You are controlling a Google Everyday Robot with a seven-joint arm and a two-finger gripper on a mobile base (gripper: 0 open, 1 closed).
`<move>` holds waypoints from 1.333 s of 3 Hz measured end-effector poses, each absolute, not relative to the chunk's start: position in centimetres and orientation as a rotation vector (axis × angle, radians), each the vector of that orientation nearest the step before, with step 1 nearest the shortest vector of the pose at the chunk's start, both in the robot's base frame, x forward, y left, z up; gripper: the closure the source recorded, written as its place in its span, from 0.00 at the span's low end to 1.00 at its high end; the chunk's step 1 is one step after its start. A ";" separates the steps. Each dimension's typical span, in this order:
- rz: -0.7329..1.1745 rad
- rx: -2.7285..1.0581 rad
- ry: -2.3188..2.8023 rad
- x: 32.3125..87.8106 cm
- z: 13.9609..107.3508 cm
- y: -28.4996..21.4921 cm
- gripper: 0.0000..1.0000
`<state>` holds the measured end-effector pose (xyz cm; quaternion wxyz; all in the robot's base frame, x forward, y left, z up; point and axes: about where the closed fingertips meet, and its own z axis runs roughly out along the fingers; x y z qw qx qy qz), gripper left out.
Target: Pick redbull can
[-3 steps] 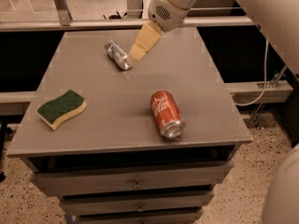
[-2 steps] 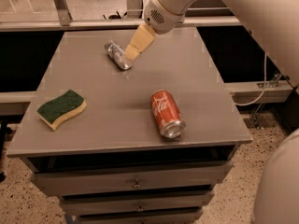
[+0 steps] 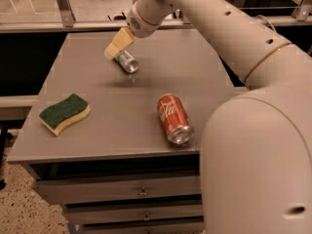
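Note:
The redbull can (image 3: 126,62) is a slim silver can lying on its side on the grey table (image 3: 97,126), at the back middle, its shiny end facing the front right. My gripper (image 3: 116,45) with tan fingers hangs just over the can's far end and covers part of it. The white arm reaches in from the right and fills the right side of the view.
A red cola can (image 3: 174,118) lies on its side near the table's front right. A green and yellow sponge (image 3: 64,113) lies at the front left. Drawers (image 3: 141,194) sit under the table top. A rail runs behind the table.
My gripper has moved left and down, from beside the redbull can's right end to over the can itself. The cans and sponge have not moved.

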<state>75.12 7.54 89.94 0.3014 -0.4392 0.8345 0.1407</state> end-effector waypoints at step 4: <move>0.154 -1.076 2.428 80.7 84.8 13.8 0.00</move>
